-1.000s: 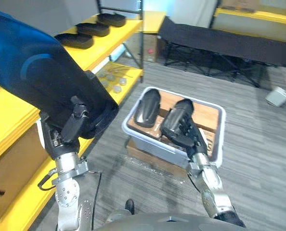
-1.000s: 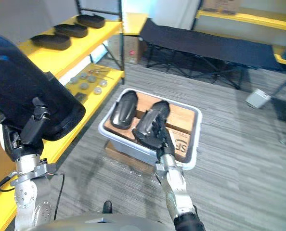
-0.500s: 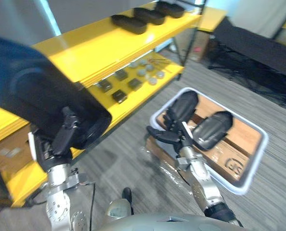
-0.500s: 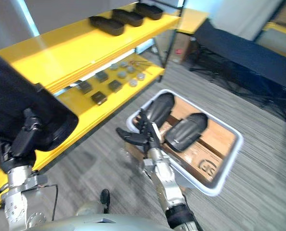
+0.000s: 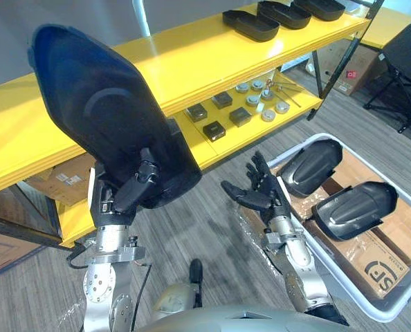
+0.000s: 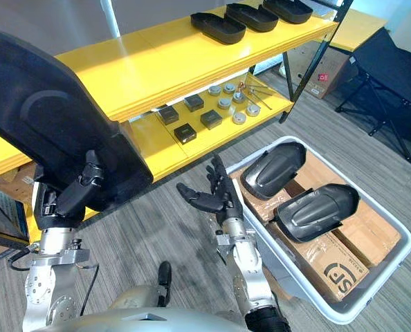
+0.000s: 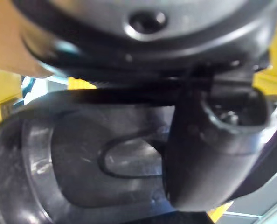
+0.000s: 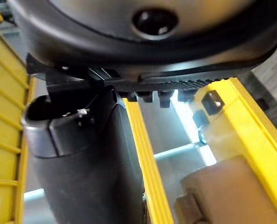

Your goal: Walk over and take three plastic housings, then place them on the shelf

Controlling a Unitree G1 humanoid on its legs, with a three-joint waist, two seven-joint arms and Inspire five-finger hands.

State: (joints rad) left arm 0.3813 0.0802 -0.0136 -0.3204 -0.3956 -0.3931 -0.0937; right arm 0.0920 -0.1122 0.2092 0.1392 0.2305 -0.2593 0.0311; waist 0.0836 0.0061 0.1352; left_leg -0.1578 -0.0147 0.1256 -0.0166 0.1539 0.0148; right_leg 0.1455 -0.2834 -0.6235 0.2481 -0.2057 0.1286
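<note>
The housing (image 5: pixel 108 117) stands upright in front of the shelf (image 5: pixel 212 55) and is not yet set on it. The left hand (image 5: pixel 126 197) grips only its lower edge, fingers curled round the rim (the left wrist view shows the thumb across that rim).

Hazard: most of the housing stands above the grip, so it may tip or slip free during the lift.

Hazard: carried in too low, it may strike the shelf edge.

The right hand (image 5: pixel 257 194) is spread wide and empty beside the bin (image 5: pixel 399 304), giving no support. Two spare housings (image 5: pixel 309 166) lie in the bin. A dropped housing could hit the small parts (image 5: pixel 223 117) on the lower tier (image 5: pixel 226 142).
</note>
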